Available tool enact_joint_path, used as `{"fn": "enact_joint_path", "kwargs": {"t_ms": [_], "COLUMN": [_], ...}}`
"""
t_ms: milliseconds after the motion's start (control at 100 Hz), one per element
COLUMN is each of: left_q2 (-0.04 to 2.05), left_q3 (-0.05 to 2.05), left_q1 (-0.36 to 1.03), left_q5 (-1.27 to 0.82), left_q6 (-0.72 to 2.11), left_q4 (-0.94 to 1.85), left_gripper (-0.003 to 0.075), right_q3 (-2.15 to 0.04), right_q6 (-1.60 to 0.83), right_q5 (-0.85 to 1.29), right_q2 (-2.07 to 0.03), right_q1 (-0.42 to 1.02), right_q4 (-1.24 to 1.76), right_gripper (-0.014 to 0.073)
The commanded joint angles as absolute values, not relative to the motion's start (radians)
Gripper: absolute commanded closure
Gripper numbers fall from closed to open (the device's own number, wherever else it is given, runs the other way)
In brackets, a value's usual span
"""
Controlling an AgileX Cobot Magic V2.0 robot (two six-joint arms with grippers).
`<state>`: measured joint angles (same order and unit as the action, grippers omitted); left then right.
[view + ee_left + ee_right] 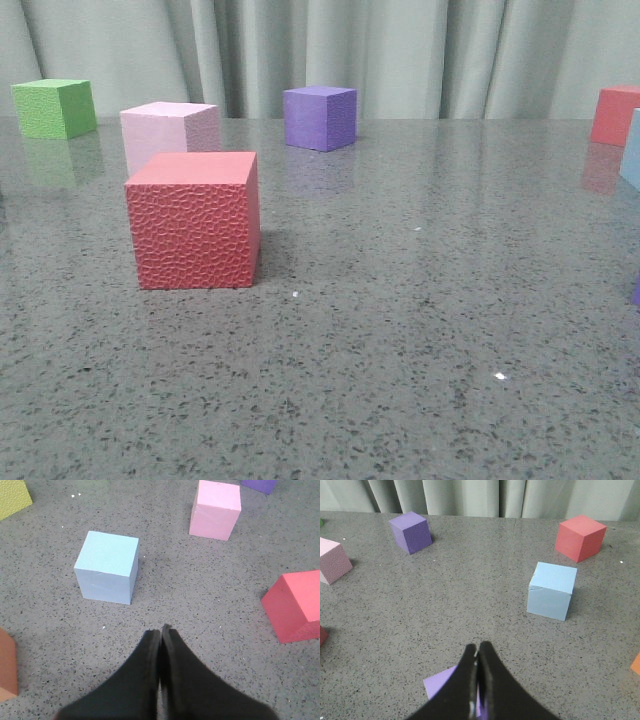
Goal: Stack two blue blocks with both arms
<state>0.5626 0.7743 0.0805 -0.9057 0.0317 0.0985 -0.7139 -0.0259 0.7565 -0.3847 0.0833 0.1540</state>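
In the left wrist view one pale blue block [107, 566] rests on the grey table, ahead of my left gripper [161, 629] and apart from it. The left gripper's black fingers are pressed together with nothing between them. A second pale blue block [551, 591] shows in the right wrist view, well ahead of my right gripper [477, 646], which is also shut and empty. The front view catches only a sliver of blue block [632, 150] at its right edge, and neither gripper appears there.
A large red cube [195, 220] stands front left with a pink cube [170, 132] behind it. A green cube [55, 107], a purple cube [320, 117] and another red cube [615, 115] line the back. A light purple cube [442, 682] lies under the right fingers.
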Motion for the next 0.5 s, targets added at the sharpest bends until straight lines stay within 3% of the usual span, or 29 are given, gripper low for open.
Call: {"fn": "enact_joint_path", "kwargs": {"t_ms": [0, 380, 490], "left_q2": [0.573, 0.573, 0.573], "left_q3": [0.808, 0.808, 0.808], "left_q1": [0.078, 0.078, 0.078], "left_q5": [-0.851, -0.85, -0.85], "left_q6": [0.02, 0.02, 0.02], "left_q4": [0.115, 0.115, 0.115], "left_gripper": [0.0739, 0.0736, 0.0673], "right_q3": [-0.748, -0.748, -0.748], "right_q6": [-0.033, -0.033, -0.033], "right_q5": [0.691, 0.694, 0.695], "right_q2": [-0.402, -0.402, -0.402], "right_q1": [0.083, 0.083, 0.083], "right_q4": [0.165, 0.167, 0.167], "right_gripper": [0.0662, 0.0657, 0.059]}}
